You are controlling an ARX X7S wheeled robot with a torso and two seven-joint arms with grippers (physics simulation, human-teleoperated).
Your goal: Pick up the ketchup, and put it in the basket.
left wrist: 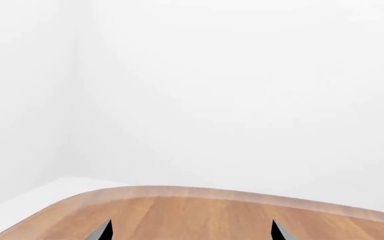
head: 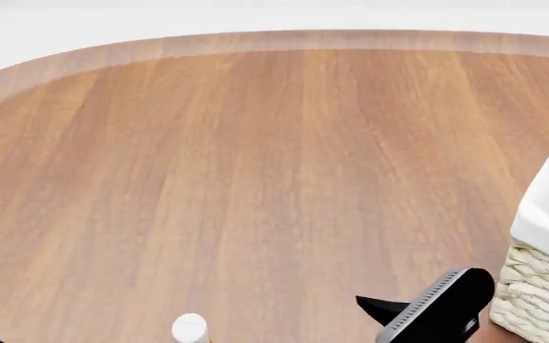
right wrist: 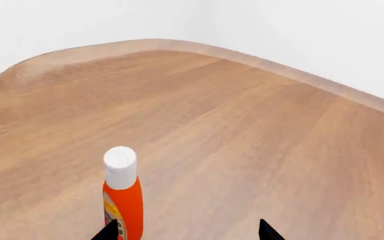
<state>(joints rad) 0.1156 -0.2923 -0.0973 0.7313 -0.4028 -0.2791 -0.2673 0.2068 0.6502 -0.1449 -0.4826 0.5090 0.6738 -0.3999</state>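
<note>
Your right pincer [right wrist: 186, 231] hangs released, fingertips apart, ketchup bottle [right wrist: 122, 197] upright beside one fingertip on the tabletop [head: 255, 164], basket [head: 546, 279] at right; left pincer [left wrist: 192, 230] released too.

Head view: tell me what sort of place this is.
Probably a bare simulated tabletop test scene, not a furnished room: a rounded wooden table against blank white walls, holding only a ketchup bottle and a lined wicker basket.

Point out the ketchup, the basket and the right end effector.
ketchup [right wrist: 123, 202]: right wrist view, on the orange body below the white cap.
basket [head: 539, 296]: head view, on the woven side wall.
right end effector [right wrist: 186, 231]: right wrist view, midway between its two dark fingertips.
</note>
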